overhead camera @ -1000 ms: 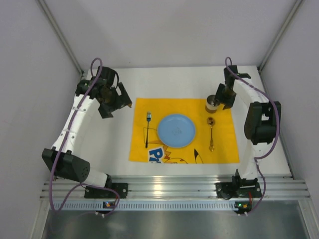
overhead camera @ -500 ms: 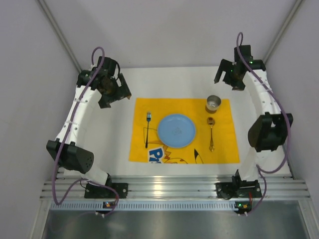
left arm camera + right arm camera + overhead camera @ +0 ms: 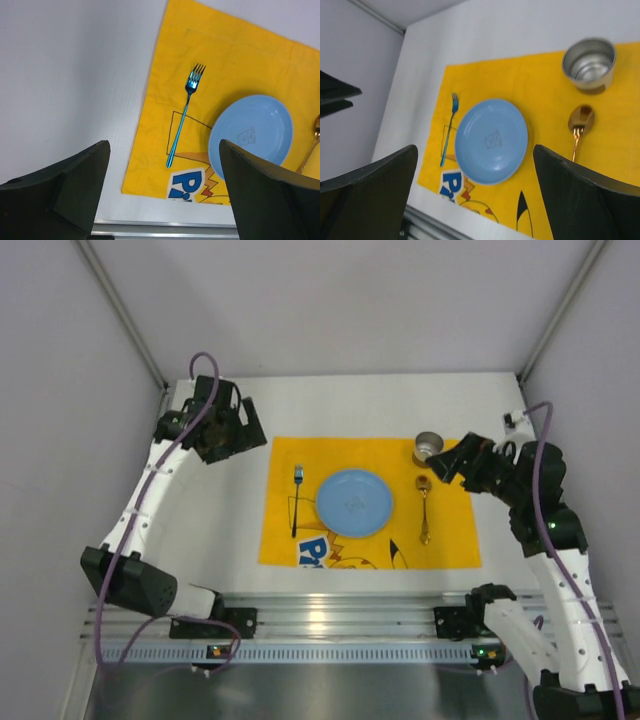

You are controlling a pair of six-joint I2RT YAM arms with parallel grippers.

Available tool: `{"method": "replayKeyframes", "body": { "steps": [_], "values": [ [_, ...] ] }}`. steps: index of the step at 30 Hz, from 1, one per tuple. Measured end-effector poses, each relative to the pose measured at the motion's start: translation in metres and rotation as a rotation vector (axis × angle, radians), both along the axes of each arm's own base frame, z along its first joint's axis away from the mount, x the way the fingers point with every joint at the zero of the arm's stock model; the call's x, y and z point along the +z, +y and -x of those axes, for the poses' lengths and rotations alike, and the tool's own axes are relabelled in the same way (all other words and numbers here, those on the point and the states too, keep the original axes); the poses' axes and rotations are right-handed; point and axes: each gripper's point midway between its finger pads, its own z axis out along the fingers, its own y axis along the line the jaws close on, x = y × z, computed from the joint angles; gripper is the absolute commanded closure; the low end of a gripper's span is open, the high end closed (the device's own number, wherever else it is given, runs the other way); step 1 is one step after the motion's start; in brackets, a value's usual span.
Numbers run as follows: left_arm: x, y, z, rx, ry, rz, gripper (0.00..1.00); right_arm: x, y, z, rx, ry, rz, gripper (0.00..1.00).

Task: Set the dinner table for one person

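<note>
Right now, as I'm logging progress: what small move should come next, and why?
Probably draw both arms back toward their bases: fork, plate, spoon and cup already sit on the yellow placemat, and left gripper and right gripper hang open, empty.

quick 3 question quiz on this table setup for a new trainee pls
1. True or false: the fork lies to the left of the plate, and both rest on the yellow placemat.
2. What stands just beyond the bowl of the spoon? A) a metal cup B) a knife C) a glass bottle
3. Fill in: the left claw and right claw are both ___ and hold nothing.

Key: 1 true; 2 A; 3 open.
</note>
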Motion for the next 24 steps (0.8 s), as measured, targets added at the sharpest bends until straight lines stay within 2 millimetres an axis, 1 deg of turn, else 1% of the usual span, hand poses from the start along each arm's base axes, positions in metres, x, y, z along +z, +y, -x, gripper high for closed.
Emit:
{"method": "replayKeyframes", "body": {
  "steps": [2, 3, 4, 5, 7, 9, 11, 14, 17, 19, 21, 22, 24],
  "values": [
    [-0.013, 0.000, 0.015, -0.042, -0.021, -0.008, 0.08, -0.041, 0.004, 0.020, 0.030, 0.086, -0.013, 0.00],
    [-0.020, 0.000, 0.021, -0.073, -0.043, -0.016, 0.10, -0.057, 0.005, 0.032, 0.045, 0.120, -0.016, 0.00],
    [-0.028, -0.002, 0.031, -0.122, -0.061, -0.029, 0.10, -0.066, 0.007, 0.042, 0.059, 0.134, -0.019, 0.00],
    [-0.035, -0.005, 0.037, -0.169, -0.079, -0.046, 0.11, -0.069, 0.008, 0.053, 0.078, 0.131, -0.023, 0.00],
    [-0.047, -0.014, 0.051, -0.295, -0.141, -0.102, 0.10, -0.066, 0.011, 0.068, 0.107, 0.084, -0.025, 0.00],
    [-0.051, -0.021, 0.056, -0.377, -0.220, -0.152, 0.06, -0.058, 0.012, 0.081, 0.126, 0.025, -0.026, 0.00],
    [-0.050, -0.020, 0.057, -0.407, -0.328, -0.201, 0.05, -0.051, 0.013, 0.087, 0.141, -0.017, -0.024, 0.00],
    [-0.041, -0.006, 0.053, -0.362, -0.465, -0.250, 0.07, -0.056, 0.013, 0.086, 0.143, 0.005, -0.025, 0.00],
    [-0.028, -0.005, 0.049, -0.344, -0.572, -0.251, 0.08, -0.064, 0.012, 0.084, 0.130, 0.040, -0.020, 0.00],
    [-0.022, -0.005, 0.048, -0.331, -0.612, -0.245, 0.08, -0.065, 0.010, 0.083, 0.121, 0.043, -0.020, 0.00],
    [-0.022, -0.002, 0.048, -0.313, -0.630, -0.247, 0.07, -0.065, 0.010, 0.083, 0.115, 0.042, -0.019, 0.00],
    [-0.024, 0.000, 0.049, -0.305, -0.638, -0.248, 0.05, -0.065, 0.009, 0.083, 0.114, 0.042, -0.018, 0.00],
    [-0.032, 0.004, 0.053, -0.291, -0.647, -0.250, 0.03, -0.065, 0.009, 0.083, 0.113, 0.042, -0.020, 0.00]
  ]
}}
